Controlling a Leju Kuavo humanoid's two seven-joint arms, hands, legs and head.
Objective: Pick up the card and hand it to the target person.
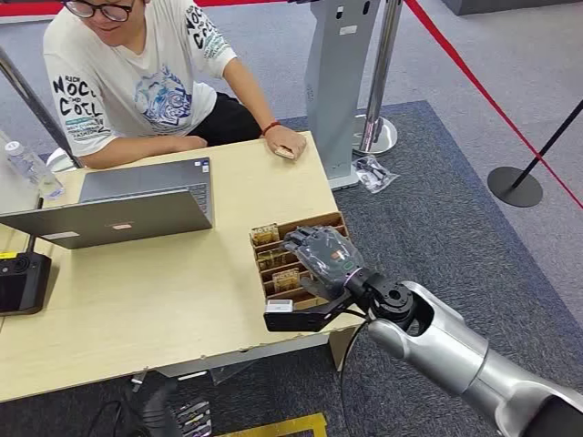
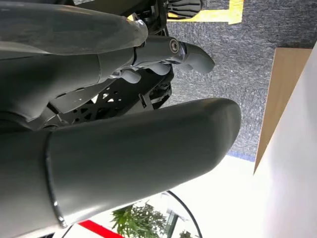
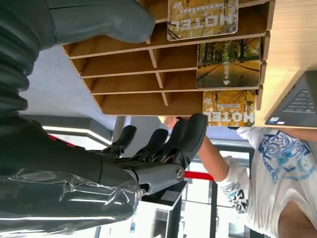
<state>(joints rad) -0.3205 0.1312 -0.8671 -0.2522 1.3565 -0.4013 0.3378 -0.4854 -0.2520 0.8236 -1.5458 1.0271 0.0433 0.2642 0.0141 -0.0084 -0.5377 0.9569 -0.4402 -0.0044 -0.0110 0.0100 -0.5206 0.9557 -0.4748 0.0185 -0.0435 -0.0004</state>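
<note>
- Right hand (image 1: 323, 258): positioned over wooden card tray (image 1: 342, 221) at the table's right edge; fingers (image 3: 186, 134) extended and apart, thumb separate, nothing held.
- Right hand in the right wrist view (image 3: 149, 158): fingertips clear of the tray front, no contact with any card visible.
- Cards: three yellow-printed cards standing in the tray's left-hand compartments in the head view, one per row; far card (image 1: 264, 235), middle card (image 1: 273, 259), near card (image 1: 286, 279). In the right wrist view, the word "HOTEL" legible on two of them (image 3: 202, 17), (image 3: 229, 107); the middle one (image 3: 228, 63) showing a tree-lined road.
- Remaining tray compartments under the hand: contents not determinable in the head view; bare wood in the right wrist view.
- Left hand (image 2: 149, 74): seen close from behind its wrist, above grey carpet; fingers appear curled inward, but open or closed not determinable; no object seen in it.
- Person (image 1: 124, 82): seated at the far side of the table (image 1: 138, 309), white printed T-shirt, one forearm on the tabletop, the other hand (image 1: 285, 143) resting on the table near the far right corner, well apart from the tray.
- Laptop (image 1: 130, 205): open, on the table in front of the person, left of the tray.
- Black device (image 1: 21, 282): at the table's left edge.
- Red barrier rope (image 1: 481, 91): crossing the carpet at the right.
</note>
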